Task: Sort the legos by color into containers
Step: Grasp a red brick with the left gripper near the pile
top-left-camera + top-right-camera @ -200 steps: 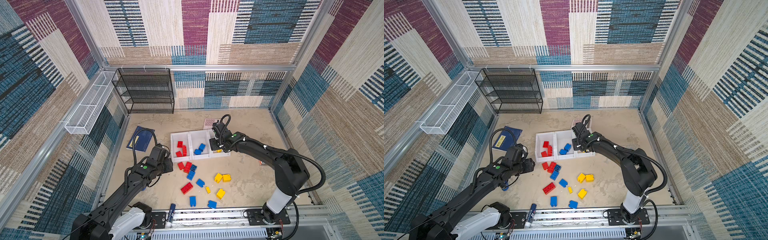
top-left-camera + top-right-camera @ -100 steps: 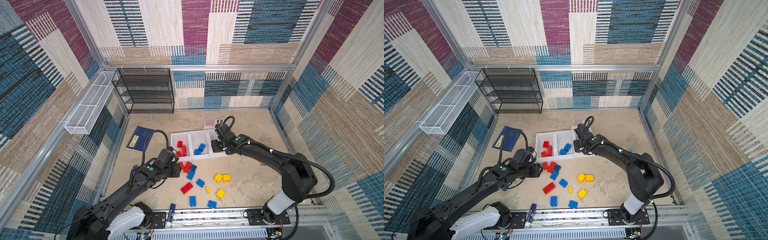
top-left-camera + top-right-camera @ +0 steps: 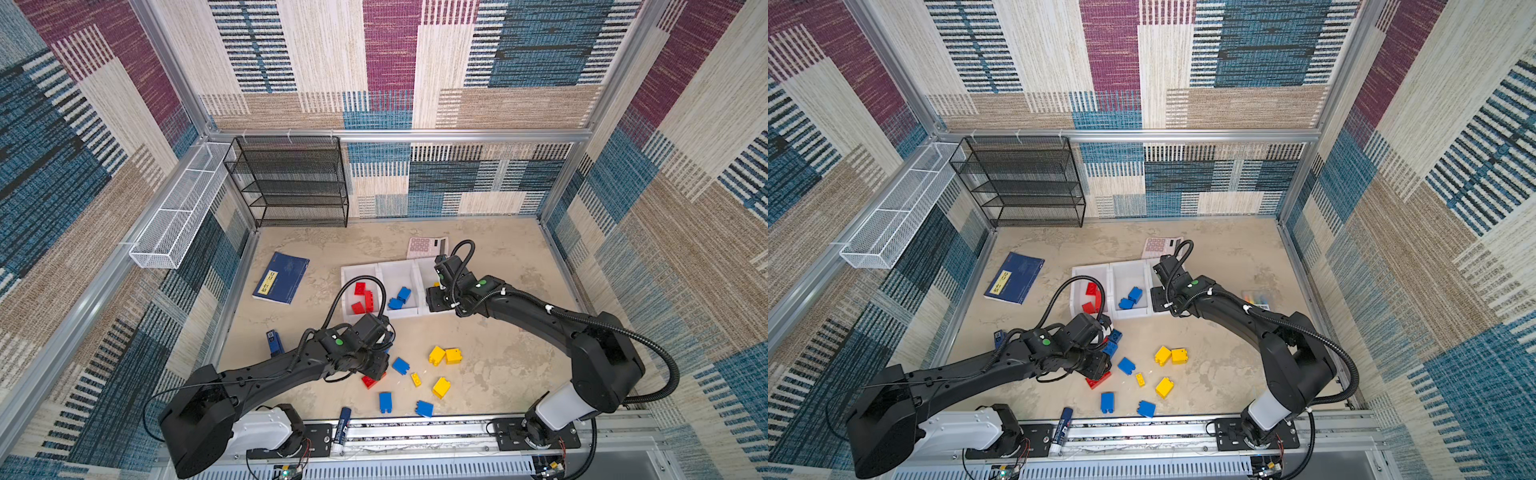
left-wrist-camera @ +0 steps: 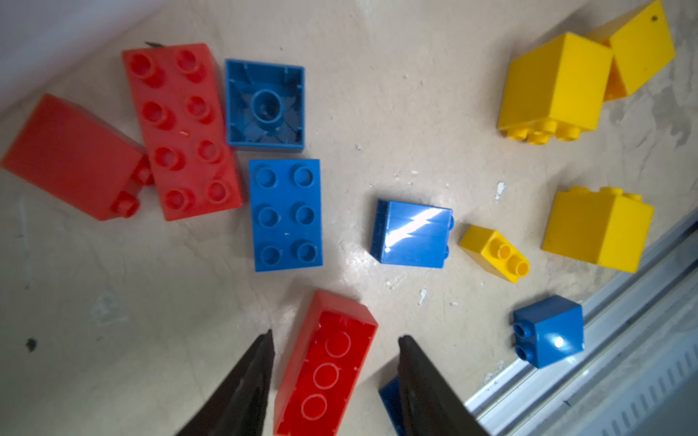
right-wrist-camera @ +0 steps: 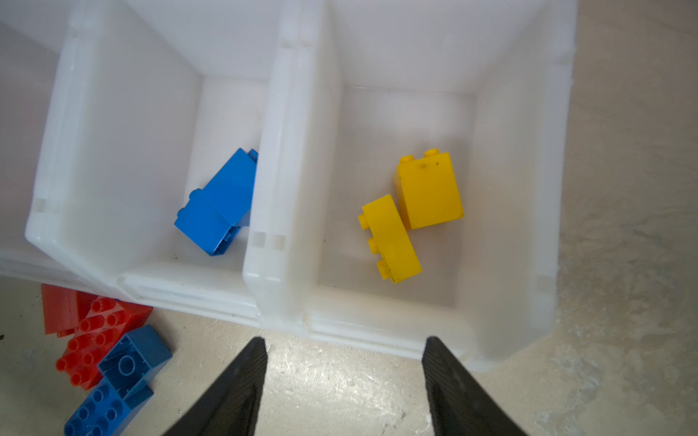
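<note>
straddling the red brick [image 4: 326, 362] without touching, the left gripper [image 4: 335, 339] stands spread, while the right gripper [image 5: 343, 341] gapes empty beside the containers [image 5: 287, 313].

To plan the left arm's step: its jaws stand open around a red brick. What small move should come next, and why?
Probably close the left jaws on the red brick. They stand open, one on each side of it, not yet touching, and it lies loose on the table. One bin already holds red bricks, so it belongs there.

The left end effector [image 4: 335, 336], jaws spread, straddles a red oblong brick [image 4: 325, 364] lying hollow side up
</note>
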